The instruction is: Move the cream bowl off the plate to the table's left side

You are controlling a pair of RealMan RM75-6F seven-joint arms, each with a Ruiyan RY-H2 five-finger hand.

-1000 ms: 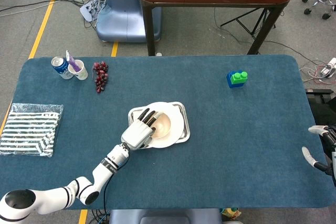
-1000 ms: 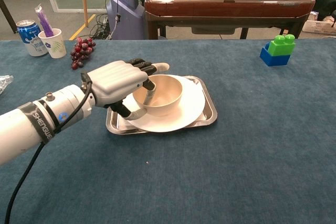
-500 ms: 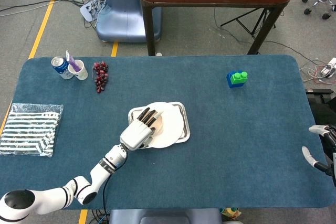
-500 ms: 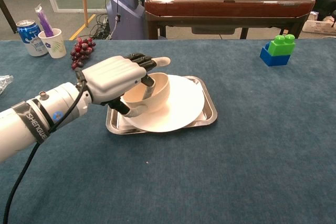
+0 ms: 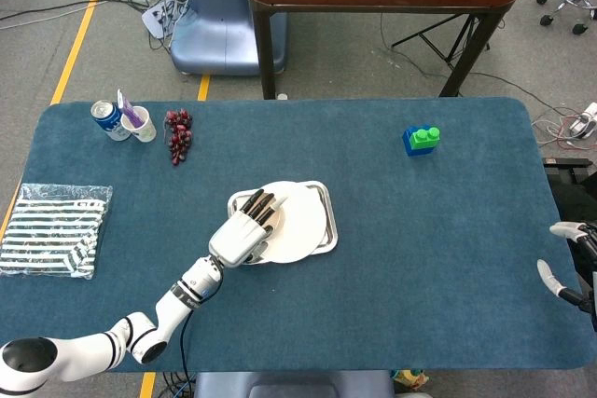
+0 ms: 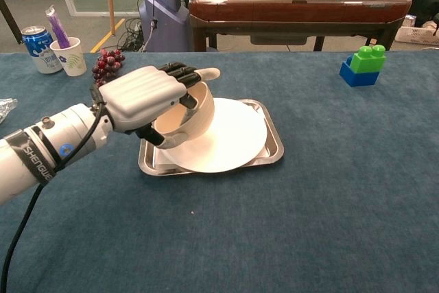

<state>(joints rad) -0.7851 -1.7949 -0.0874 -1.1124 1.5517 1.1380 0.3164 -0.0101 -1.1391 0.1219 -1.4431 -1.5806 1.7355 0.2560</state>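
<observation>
While tilted above the plate [image 6: 233, 135] and tray [image 6: 273, 150], the cream bowl [image 6: 192, 111] sits clamped in the left hand [image 6: 140, 97], fingers over its rim. Right hand [image 5: 571, 263]: only partly visible at the table's [image 5: 438, 267] right edge, grip indiscernible. Head view: bowl mostly hidden beneath the left hand.

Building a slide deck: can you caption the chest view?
Left hand grips the cream bowl, tilted and lifted over the white plate on its metal tray.
</observation>
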